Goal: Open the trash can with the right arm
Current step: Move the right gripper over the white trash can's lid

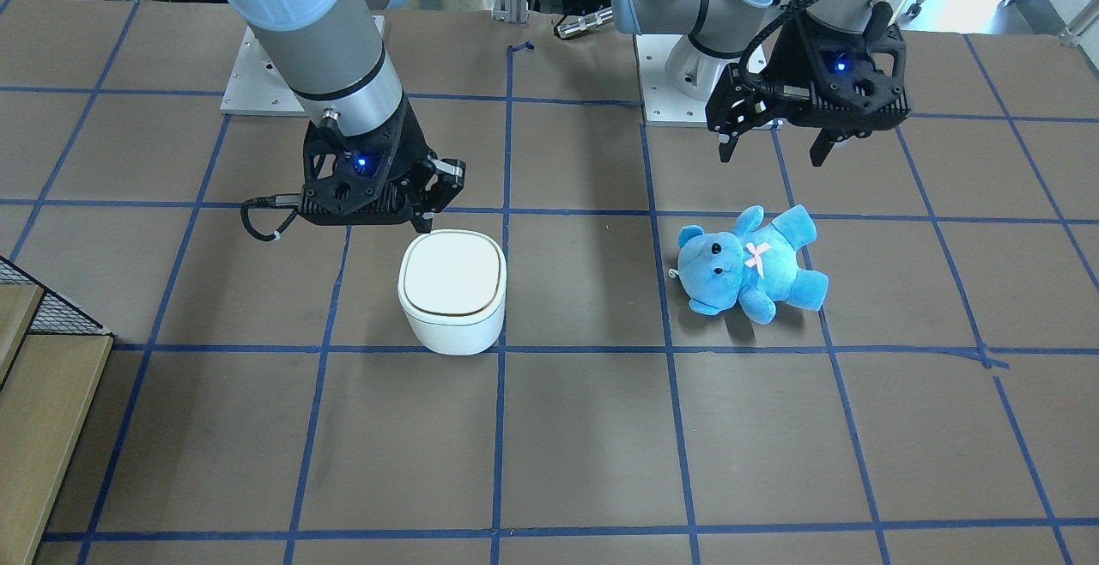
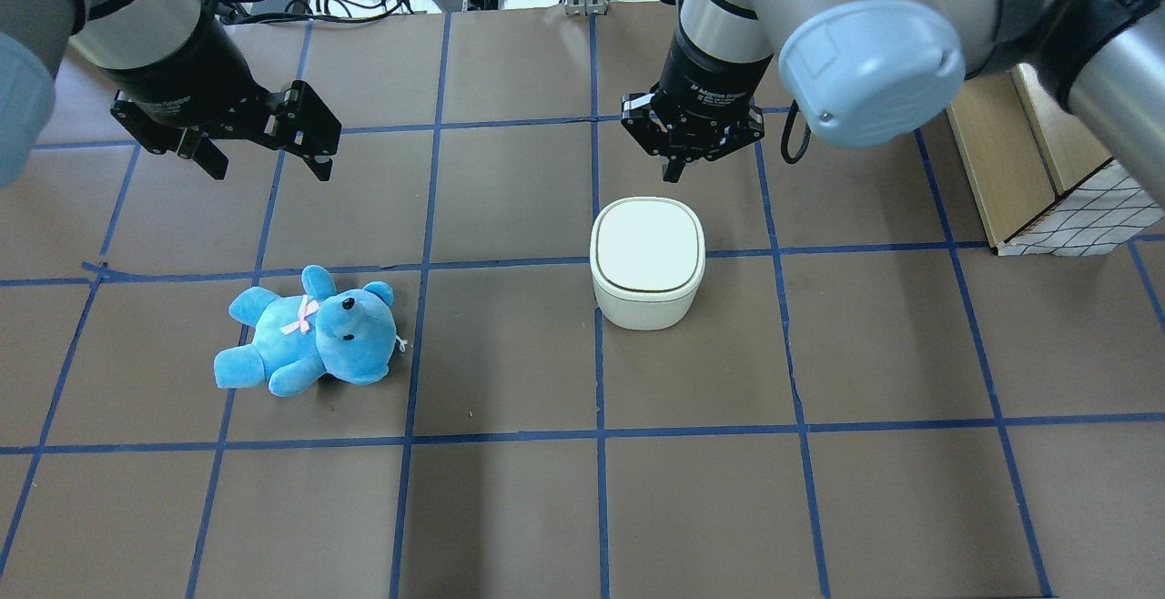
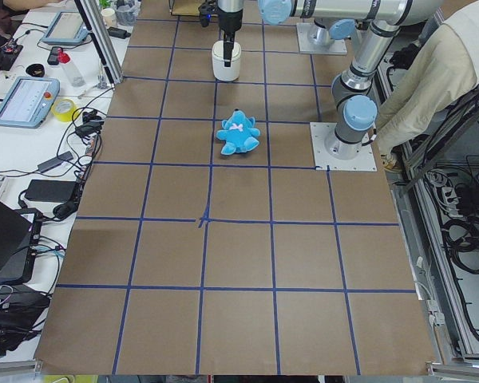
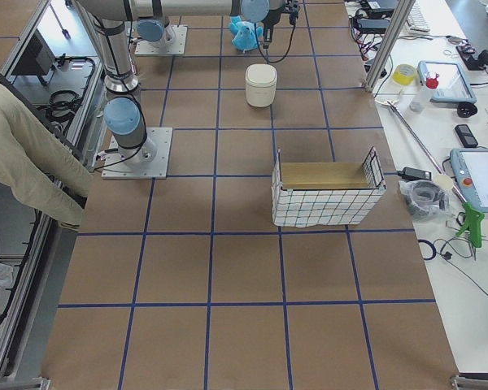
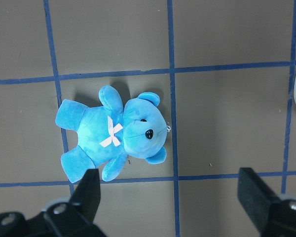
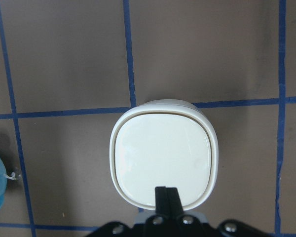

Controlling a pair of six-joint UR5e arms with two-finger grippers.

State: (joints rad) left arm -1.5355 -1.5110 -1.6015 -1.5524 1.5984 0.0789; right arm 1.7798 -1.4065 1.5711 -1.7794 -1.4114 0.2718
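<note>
White trash can [image 6: 162,153] lies below right tool [image 6: 166,191].

White lettering on right pincer [image 2: 673,171] wrist band [image 2: 717,89]; too small to read.

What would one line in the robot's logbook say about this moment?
trash can: lid shut | right gripper: shut, over lid's edge | left gripper: open, empty | teddy bear: lying on table

right arm [image 1: 335,58] silver-grey | cap [image 2: 872,71] pale blue | end effector [image 2: 672,169] seemingly matte black
</note>
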